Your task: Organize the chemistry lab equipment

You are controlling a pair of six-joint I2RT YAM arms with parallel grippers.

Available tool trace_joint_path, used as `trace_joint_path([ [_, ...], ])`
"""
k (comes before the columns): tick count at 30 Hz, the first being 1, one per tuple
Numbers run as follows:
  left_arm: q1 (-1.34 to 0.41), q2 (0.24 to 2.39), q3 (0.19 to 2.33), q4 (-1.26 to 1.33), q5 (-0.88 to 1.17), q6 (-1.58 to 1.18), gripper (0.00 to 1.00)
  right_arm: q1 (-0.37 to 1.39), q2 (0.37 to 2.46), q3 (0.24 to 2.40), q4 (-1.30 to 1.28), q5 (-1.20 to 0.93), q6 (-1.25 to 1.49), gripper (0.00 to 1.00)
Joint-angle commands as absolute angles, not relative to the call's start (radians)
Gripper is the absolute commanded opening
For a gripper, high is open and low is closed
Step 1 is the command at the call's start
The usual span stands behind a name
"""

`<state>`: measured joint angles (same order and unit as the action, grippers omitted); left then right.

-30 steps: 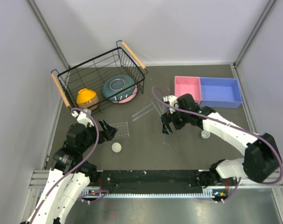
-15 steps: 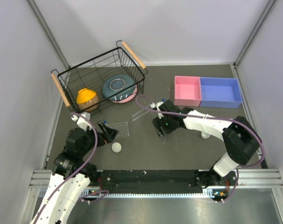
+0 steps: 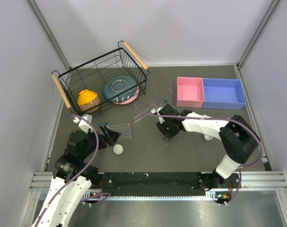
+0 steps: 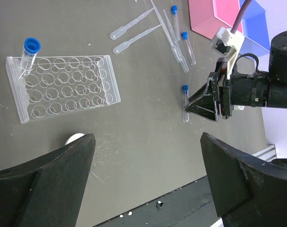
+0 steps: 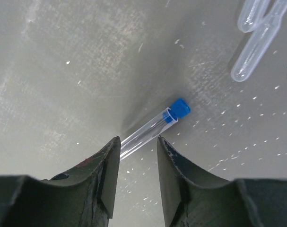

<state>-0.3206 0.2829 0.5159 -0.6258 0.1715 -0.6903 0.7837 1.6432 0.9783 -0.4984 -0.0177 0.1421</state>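
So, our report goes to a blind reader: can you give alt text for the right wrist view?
A clear tube with a blue cap lies on the grey table, its lower end between the right gripper's two dark fingers; whether they touch it is unclear. Two pipette bulbs lie at top right.

One capped tube stands in the rack; the right gripper flanks a lying tube.
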Motion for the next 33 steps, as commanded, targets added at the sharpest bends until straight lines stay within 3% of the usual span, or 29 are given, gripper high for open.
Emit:
trace_joint_path([
  [1, -0.316, 0.27, 0.505, -0.546, 0.209, -0.713, 0.99, 0.822, 1.646, 0.985, -0.5, -0.003, 0.114, 0.36],
  [10, -0.316, 0.27, 0.489, -0.5, 0.281, -0.776, 0.99, 0.825, 1.667, 0.983, -0.526, 0.032, 0.089, 0.32],
  [19, -0.316, 0.265, 0.376, -0.359, 0.439, -0.932, 0.98, 0.825, 1.658, 0.976, -0.546, 0.005, 0.045, 0.18],
  [27, -0.316, 0.273, 0.253, -0.171, 0.555, -1.089, 0.96, 0.824, 1.606, 0.992, -0.548, -0.098, 0.025, 0.13],
  [33, -0.336, 0.345, 0.216, -0.066, 0.597, -1.138, 0.94, 0.816, 1.526, 0.996, -0.572, -0.308, -0.043, 0.13],
])
